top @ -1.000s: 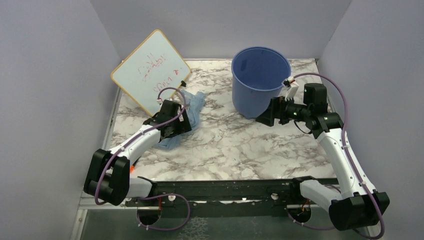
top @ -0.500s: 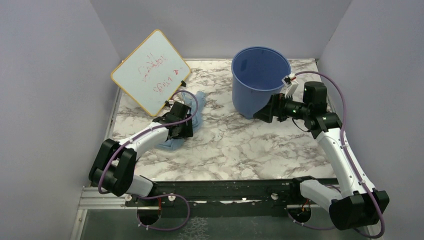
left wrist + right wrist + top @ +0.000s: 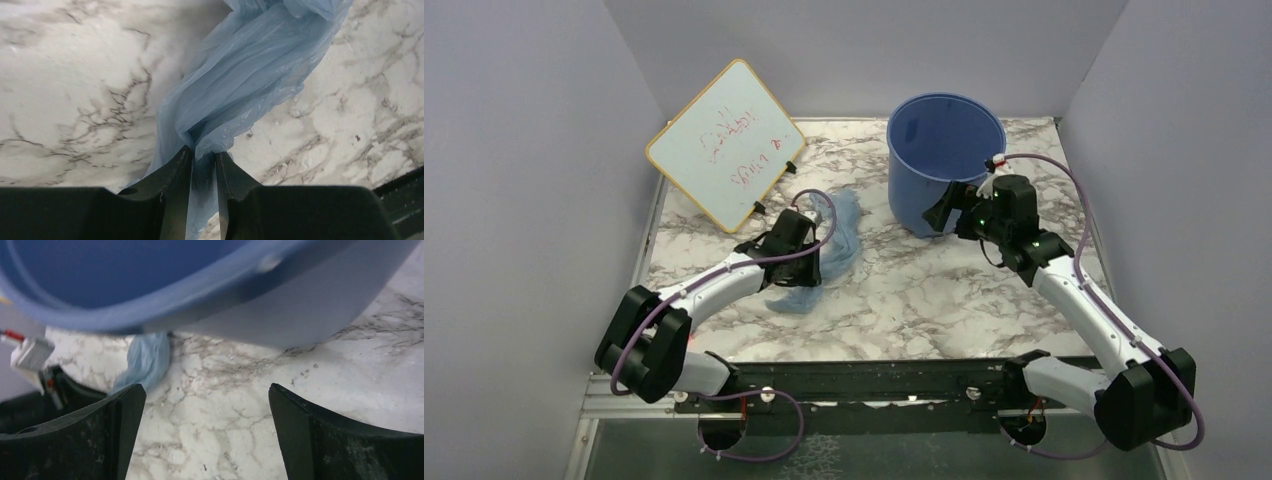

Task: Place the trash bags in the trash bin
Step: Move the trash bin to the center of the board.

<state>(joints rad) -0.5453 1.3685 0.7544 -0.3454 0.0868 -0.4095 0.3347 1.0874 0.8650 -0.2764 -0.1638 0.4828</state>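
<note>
Blue trash bag [image 3: 842,225] on worktop [image 3: 904,300], near trash bin [image 3: 912,205], not in yet. We see left end effector [image 3: 204,162] pinching it; right end effector [image 3: 205,390] wide, empty. Carry and drop to come.

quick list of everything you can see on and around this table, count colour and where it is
thin translucent light-blue plastic bag: 1, light blue, mid-left of the table, left of the bucket, bunched between the left gripper's fingers
round blue plastic bucket: 1, blue, upright at back centre-right
white board with red writing: 1, white, propped tilted at back left
marble-patterned table: 1, white with grey veins, under everything
left gripper: 1, black, shut on the bag
right gripper: 1, black, open and empty, close to the bucket's near side
left arm and right arm: 2, white and black, bases at the near edge
</note>
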